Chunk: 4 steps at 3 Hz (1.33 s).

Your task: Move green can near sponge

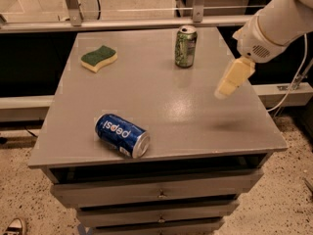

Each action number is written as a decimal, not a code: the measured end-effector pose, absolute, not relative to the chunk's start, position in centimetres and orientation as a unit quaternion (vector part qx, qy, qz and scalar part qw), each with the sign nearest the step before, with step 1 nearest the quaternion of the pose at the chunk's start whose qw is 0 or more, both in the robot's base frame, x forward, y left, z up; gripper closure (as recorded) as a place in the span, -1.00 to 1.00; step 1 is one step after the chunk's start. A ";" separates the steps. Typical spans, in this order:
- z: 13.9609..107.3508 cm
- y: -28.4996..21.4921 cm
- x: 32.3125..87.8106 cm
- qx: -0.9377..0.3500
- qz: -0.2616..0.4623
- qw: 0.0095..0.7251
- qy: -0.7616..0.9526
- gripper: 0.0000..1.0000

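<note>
The green can point(185, 46) stands upright near the table's far edge, right of centre; it has a mottled green and white label and a silver top. The sponge point(99, 58), yellow with a dark green top, lies flat at the far left of the table. My gripper point(234, 78) hangs above the right side of the table, to the right of the green can and a little nearer than it, apart from it and holding nothing. The white arm reaches in from the upper right.
A blue Pepsi can point(122, 135) lies on its side near the front left of the grey table point(166, 111). Drawers sit below the tabletop. A metal rail and posts run behind the far edge. A cable hangs at the right.
</note>
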<state>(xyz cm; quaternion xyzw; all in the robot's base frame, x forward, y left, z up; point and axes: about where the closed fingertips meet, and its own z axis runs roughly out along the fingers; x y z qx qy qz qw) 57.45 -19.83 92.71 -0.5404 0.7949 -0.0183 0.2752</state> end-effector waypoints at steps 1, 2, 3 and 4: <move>91.9 -19.4 63.1 -0.500 0.018 0.335 0.798 -1.00; 91.2 -19.2 68.7 -0.429 0.095 0.419 0.794 -1.00; 90.8 -18.4 71.6 -0.388 0.148 0.463 0.783 -1.00; 90.4 -16.3 73.6 -0.371 0.186 0.496 0.763 -1.00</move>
